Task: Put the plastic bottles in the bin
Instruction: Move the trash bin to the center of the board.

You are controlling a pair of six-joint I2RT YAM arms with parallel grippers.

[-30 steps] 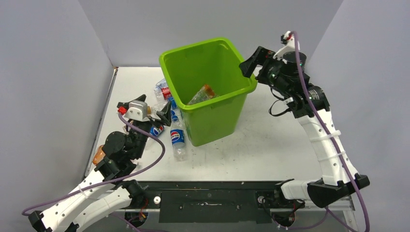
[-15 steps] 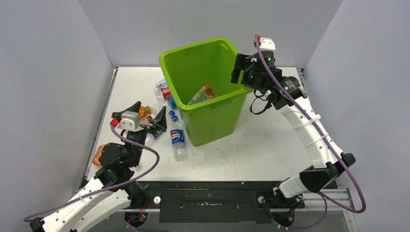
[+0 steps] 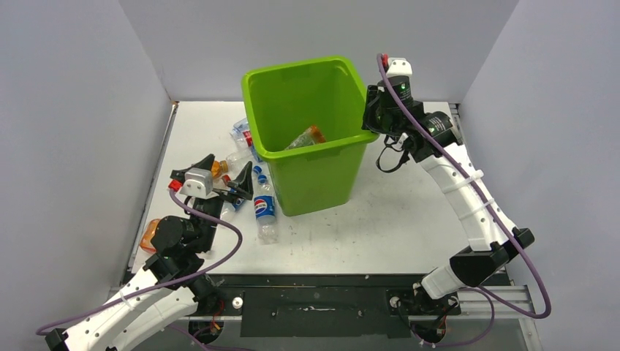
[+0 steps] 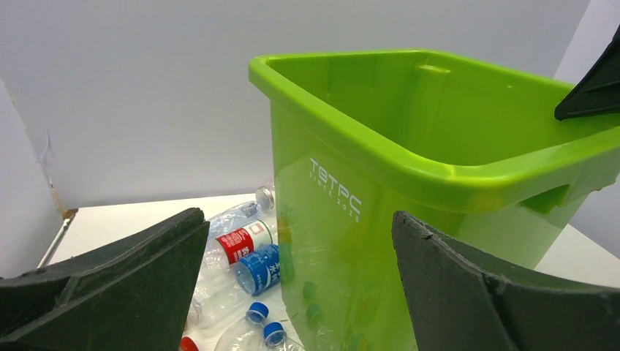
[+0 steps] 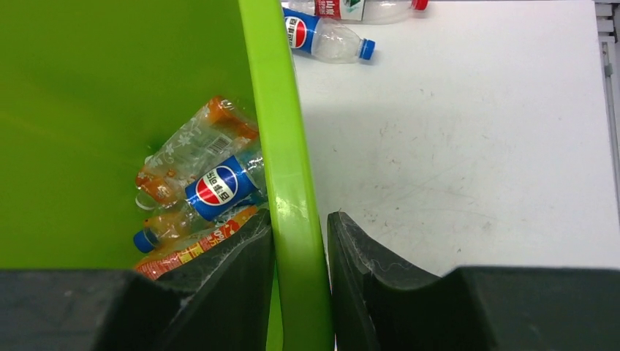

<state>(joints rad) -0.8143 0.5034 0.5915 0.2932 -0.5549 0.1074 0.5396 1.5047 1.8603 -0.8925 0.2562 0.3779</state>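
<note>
Lime-green bin (image 5: 281, 131); black right claw (image 5: 300, 219). Left of claw: blue-labelled Pepsi bottle (image 5: 218, 186), orange bottle (image 5: 194, 142). Right of claw — white, grey-scuffed table (image 5: 475, 146).

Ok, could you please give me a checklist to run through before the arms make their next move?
1. Right pincer gripping the bin by its rim: ok, one finger inside the wall, one outside.
2. Left pincer open and empty: ok.
3. Bin upright: ok.
4. All bottles in the bin: not ok. A few binned bottles lie inside, but a Pepsi bottle and others lie on the table left of the bin.
5. Left pincer clear of the bin wall: ok.
</note>
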